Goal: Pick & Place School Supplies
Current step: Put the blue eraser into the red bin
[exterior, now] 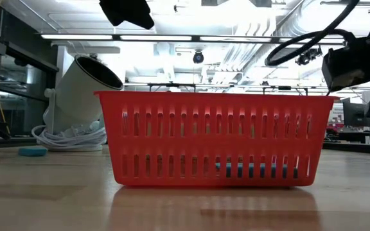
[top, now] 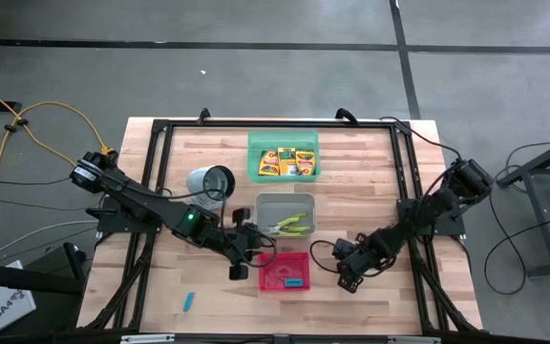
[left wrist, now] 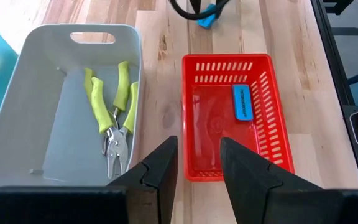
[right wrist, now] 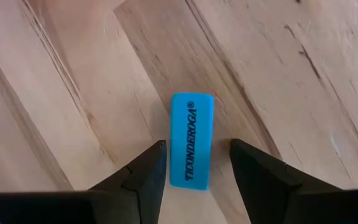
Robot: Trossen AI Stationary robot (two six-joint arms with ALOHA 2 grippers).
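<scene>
Blue eraser (right wrist: 191, 140) flat on bare wooden table (right wrist: 303, 81), between the spread fingers of the right gripper (right wrist: 197, 163)
Left gripper (left wrist: 199, 163), fingers spread and empty, hangs over red tray (left wrist: 263, 112) containing another eraser (left wrist: 242, 102); pliers (left wrist: 114, 118) lie in grey tray (left wrist: 17, 106)

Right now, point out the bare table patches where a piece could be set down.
Free: the wooden table's strip right of the green plastic tray, and the front-left corner around the loose light-blue piece. Crowded: the centre, where the grey tray, red slotted basket and both arms meet.
</scene>
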